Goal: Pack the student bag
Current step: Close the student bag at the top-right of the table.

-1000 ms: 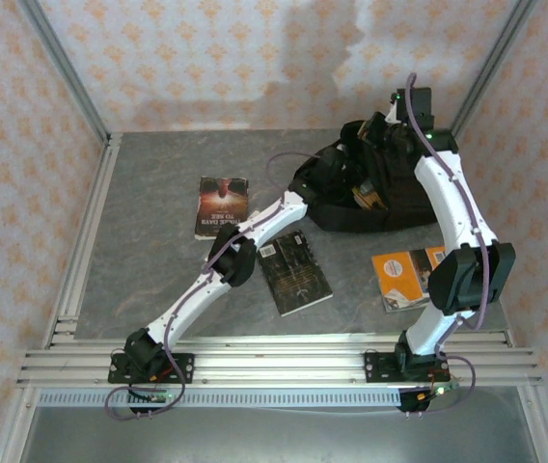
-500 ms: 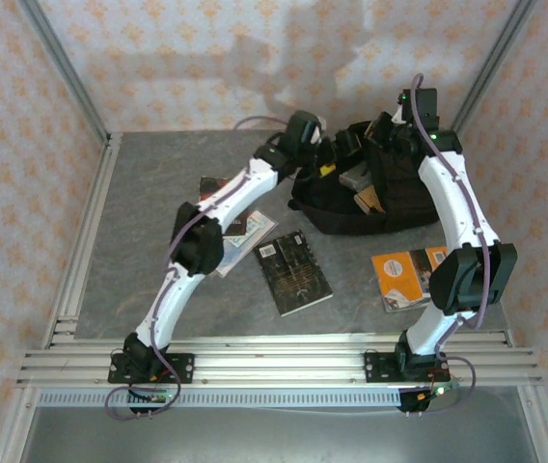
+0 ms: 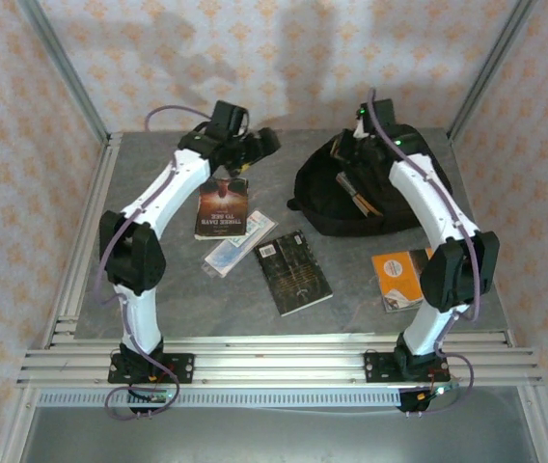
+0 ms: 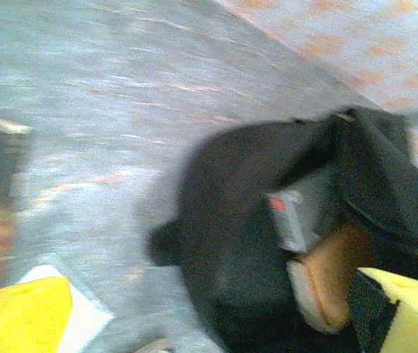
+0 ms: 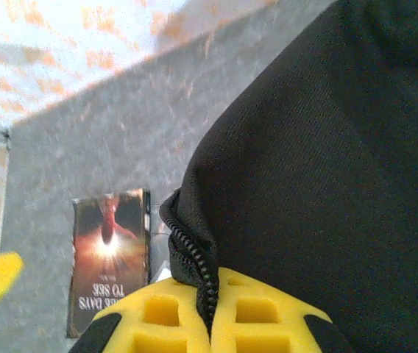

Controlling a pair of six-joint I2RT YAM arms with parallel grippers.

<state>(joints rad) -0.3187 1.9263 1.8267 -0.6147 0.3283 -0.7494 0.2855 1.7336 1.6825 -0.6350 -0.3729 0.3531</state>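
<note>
Open bag (image 3: 327, 203) on bench (image 3: 351, 262).
We log left tool (image 3: 260, 145) spread, empty; right tool (image 5: 210, 312) pinching bag's zipper.

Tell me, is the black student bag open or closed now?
Open. The student bag gapes wide, books show inside it, and the right gripper pinches its zipper edge.

Grey table (image 3: 158, 280), holding: dark book with glowing red cover (image 3: 222, 206); pale flat packet (image 3: 240, 243) just beside it; black book (image 3: 294, 272); orange book (image 3: 401, 278), well apart
</note>
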